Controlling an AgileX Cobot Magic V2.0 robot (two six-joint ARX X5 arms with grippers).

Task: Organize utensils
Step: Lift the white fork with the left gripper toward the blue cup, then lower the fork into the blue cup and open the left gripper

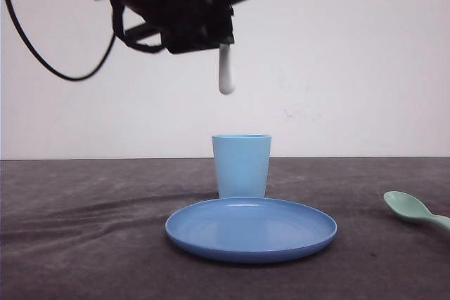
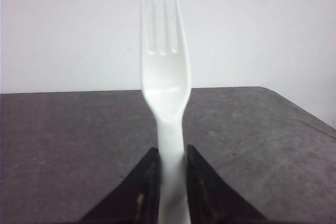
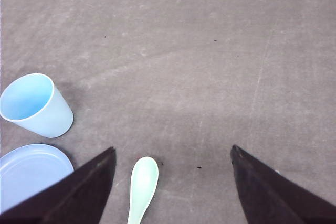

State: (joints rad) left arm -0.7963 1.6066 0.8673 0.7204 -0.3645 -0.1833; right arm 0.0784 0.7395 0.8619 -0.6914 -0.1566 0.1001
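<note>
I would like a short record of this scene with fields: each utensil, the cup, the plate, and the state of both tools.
fork: white fork, held by its handle in the left tool, hanging above the cup
spoon: green spoon, lying on the table, to the right of the plate
cup: light blue cup, upright, behind the plate, looks empty
plate: blue plate, nothing on it
left tool: shut on the fork
right tool: right tool open, above the spoon

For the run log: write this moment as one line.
left tool: shut on fork, above cup | right tool: open over spoon | plate: bare
</note>
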